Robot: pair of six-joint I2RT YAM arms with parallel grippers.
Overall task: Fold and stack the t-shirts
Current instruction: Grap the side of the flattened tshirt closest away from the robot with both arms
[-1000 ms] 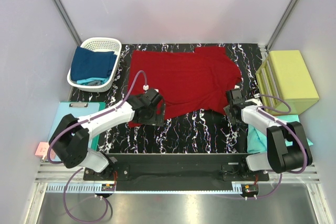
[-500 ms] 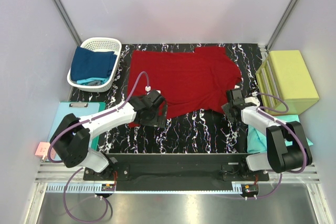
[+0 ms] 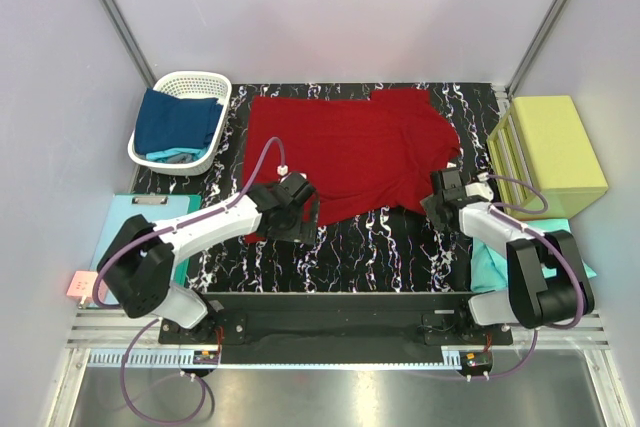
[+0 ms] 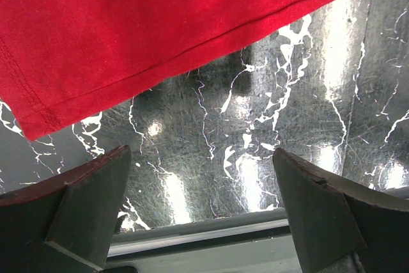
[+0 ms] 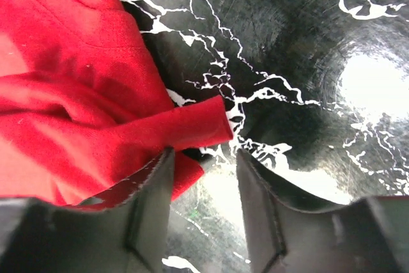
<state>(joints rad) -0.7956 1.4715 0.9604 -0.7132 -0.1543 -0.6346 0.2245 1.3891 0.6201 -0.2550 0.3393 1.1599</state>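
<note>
Dark red cloth t-shirt (image 3: pixel 350 152) spread on black marbled table (image 3: pixel 390 247), left gripper (image 4: pixel 199 155) gaping beside its hem, right gripper (image 5: pixel 203 153) half-apart astride a fold.

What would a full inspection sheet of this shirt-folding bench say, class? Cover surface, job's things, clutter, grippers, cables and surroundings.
Surface: black marbled table, glossy.
Job's things: red shirt spread flat; blue clothes in white basket; folded teal cloth beside right arm's base.
Clutter: yellow-green box, pale-blue clipboard, pink note.
Grippers: left gripper fingers wide, empty, at the shirt's hem; right gripper fingers apart around a shirt corner, not clamped.
Cables: purple cables loop over both arms.
Surroundings: pale walls, metal corner posts.
</note>
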